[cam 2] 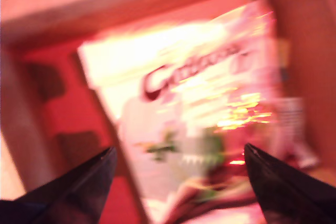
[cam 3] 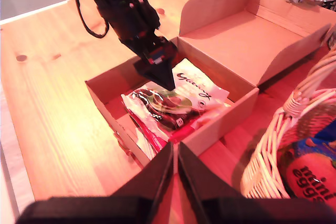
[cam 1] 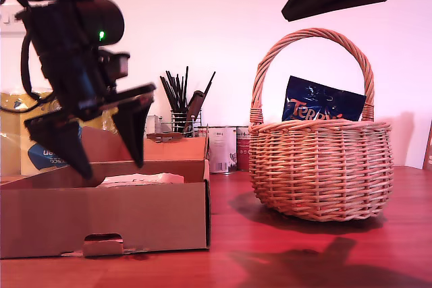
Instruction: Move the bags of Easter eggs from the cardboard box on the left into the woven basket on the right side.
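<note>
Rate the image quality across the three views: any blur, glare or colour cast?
First wrist view: heavy motion blur, glare washing out the white bag below my first gripper, its print barely readable. Exterior view: sharp, pinkish cast, soft shadows under the woven basket. Second wrist view: mostly sharp with a strong red-orange cast over the cardboard box.

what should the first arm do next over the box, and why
Probably lower my first end effector straight down onto the white bag in the cardboard box and close. Its jaws are open and above the box with nothing between them, and the first wrist view shows that bag right below. One blue bag already sits in the woven basket.
</note>
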### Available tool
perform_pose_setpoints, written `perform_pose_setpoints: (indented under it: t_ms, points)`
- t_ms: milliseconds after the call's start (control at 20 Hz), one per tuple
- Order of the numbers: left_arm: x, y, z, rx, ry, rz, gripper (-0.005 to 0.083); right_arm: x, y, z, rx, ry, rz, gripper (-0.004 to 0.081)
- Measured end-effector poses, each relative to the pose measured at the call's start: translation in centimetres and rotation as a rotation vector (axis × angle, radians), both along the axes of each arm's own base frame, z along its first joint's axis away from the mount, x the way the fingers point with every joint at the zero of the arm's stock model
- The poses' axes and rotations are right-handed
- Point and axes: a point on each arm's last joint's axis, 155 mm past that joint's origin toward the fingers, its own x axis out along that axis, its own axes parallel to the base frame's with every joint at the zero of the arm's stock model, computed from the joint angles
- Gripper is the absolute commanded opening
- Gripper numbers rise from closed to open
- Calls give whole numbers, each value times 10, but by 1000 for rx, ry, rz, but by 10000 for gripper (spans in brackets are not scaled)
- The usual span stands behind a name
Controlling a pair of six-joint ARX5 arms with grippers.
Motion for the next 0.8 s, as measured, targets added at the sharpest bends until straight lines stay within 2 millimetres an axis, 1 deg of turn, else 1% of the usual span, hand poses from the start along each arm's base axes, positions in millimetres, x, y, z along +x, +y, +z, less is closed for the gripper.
perform_pose_setpoints:
  t_ms: [100,250,450,600,800]
  points:
    - [-2,1,-11,39,15,-3,708,0,0,0,0,0,0,-13]
    - [-5,-7,-12,46,9,-14,708,0,0,0,1,-2,0,-13]
    - [-7,-9,-14,45,19,-17,708,0,1,1,4,-4,2,-13]
    - [-7,-15,-20,16,40,-22,708,0,1,1,5,-5,2,-13]
    - [-7,-23,-21,-14,40,-35,695,0,1,1,5,-5,2,-13]
